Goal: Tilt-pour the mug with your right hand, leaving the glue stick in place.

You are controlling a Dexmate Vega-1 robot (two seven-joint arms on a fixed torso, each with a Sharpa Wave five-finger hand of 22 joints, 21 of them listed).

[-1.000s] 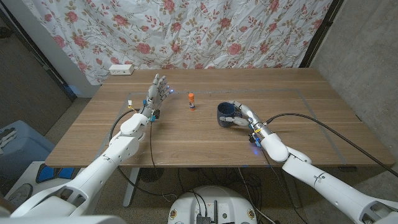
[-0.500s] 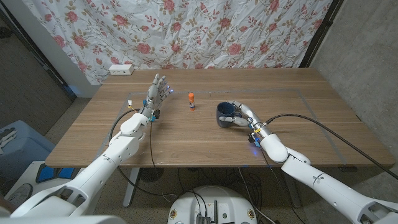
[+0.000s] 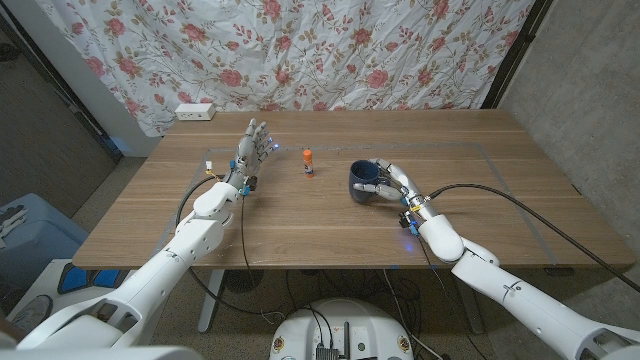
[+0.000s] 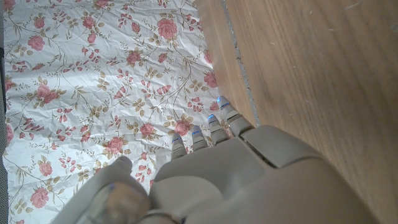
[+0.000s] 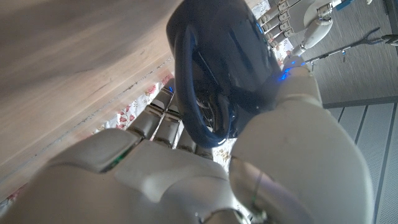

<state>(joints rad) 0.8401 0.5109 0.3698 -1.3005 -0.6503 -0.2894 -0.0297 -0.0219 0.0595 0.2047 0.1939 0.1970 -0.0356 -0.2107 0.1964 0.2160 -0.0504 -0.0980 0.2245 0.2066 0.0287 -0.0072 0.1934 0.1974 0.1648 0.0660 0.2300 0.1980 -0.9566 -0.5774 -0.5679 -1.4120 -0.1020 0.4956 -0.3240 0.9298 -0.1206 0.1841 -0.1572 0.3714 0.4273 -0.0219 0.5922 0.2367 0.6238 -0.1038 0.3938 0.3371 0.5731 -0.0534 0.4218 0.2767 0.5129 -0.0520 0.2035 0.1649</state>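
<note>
1. Right of centre on the counter (image 3: 300, 225), the dark blue mug (image 3: 364, 183) sits in our right hand (image 3: 392, 184), fingers wrapped through and around its handle, thumb against the wall.
2. Change over the last second: slight. The right hand has shifted a touch, the mug's mouth facing a bit more toward the glue stick (image 3: 308, 163). We read this as grasp settled, the tilt barely started.
3. The glue stick stands upright, well apart from the mug, same spot as before. Pouring toward that side risks nothing yet.
4. Our left hand (image 3: 253, 148) is unmoved, fingers spread and raised, holding nothing.
5. Writing: none legible. The glue stick's label is too small to read; the mug shows no print.
</note>
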